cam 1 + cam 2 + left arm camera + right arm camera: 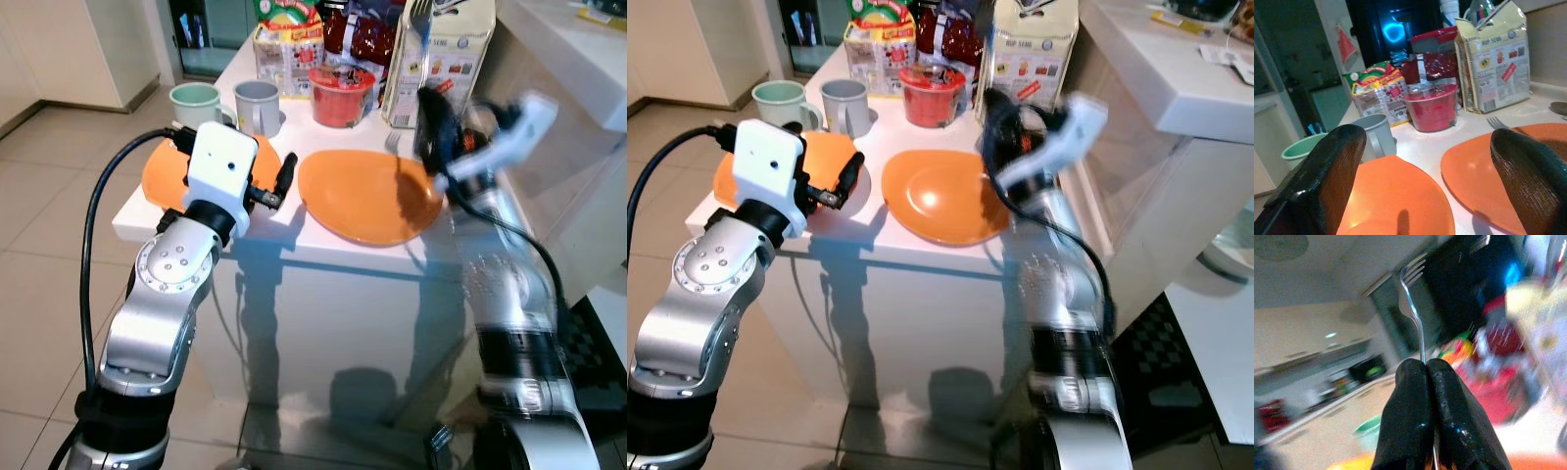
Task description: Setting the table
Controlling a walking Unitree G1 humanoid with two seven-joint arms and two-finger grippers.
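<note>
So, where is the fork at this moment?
The fork is pinched upright in the right gripper, tines up. The gripper hangs over the right edge of the right orange plate, before the pale carton.

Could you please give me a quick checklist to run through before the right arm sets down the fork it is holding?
1. Grip on the fork: ok. The right gripper is shut on its handle, tines up.
2. Fork's angle: cannot tell, the right arm is blurred with motion.
3. Landing spot: ok. Bare white table shows beside the right orange plate.
4. Duplicate cutlery: not ok. Another fork already lies at that plate's far edge.
5. Left gripper: ok. Open, hovering between the left orange plate and the right one, touching nothing.
6. Red bowl and grey mug: ok, further back.
</note>
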